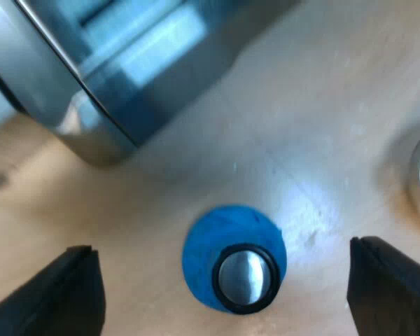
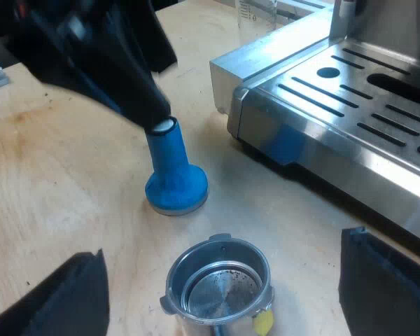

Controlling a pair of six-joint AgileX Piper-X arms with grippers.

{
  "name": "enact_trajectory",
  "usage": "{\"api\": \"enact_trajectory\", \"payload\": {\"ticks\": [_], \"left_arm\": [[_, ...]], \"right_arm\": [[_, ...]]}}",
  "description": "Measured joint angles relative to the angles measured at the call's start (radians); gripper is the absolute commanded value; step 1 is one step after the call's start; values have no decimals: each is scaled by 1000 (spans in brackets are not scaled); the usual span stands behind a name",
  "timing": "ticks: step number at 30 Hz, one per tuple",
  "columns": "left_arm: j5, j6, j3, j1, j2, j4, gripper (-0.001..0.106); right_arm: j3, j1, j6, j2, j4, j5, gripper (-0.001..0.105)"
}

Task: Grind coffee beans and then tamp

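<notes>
Upright on the pale wooden bench (image 2: 49,161), well in from its edges: a blue tamper (image 2: 171,175) with a broad, flared round foot and a narrower neck rising from it. On top of the neck, a small polished metal cap (image 1: 245,278) ringed in black. Blue surface matt and slightly rough-looking.

Straight above the tamper, the left gripper (image 1: 220,248), spread wide open, one black finger on either side, neither touching it. From the right wrist, the dark body of that same gripper right at the tamper's top.

Just beside the tamper's foot but apart from it: a round metal holder (image 2: 220,287), standing open side up, bare steel inside with a dark smear on the bottom and a yellow bit at the rim.

Over the holder, the right gripper (image 2: 224,245), wide open, gripping nothing.

Near both, a brushed-steel espresso machine (image 2: 350,105) with a slotted drip tray, the tamper's blue mirrored in its base corner. Past the machine's far corner, a clear measuring glass (image 2: 255,17) with printed marks.
</notes>
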Motion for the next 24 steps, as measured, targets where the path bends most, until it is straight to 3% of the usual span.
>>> {"api": "enact_trajectory", "payload": {"ticks": [6, 12, 17, 24], "left_arm": [[0, 0, 0, 0, -131, 14, 73], [-2, 0, -14, 0, -277, 100, 73], [-2, 0, -48, 0, -318, 132, 73], [-2, 0, -116, 0, -329, 138, 73]], "right_arm": [[0, 0, 2, 0, 0, -5, 69], [-15, 0, 46, 0, 28, -107, 69], [-73, 0, 53, 0, 156, -156, 69], [-238, 0, 69, 2, 427, -158, 69]]}}
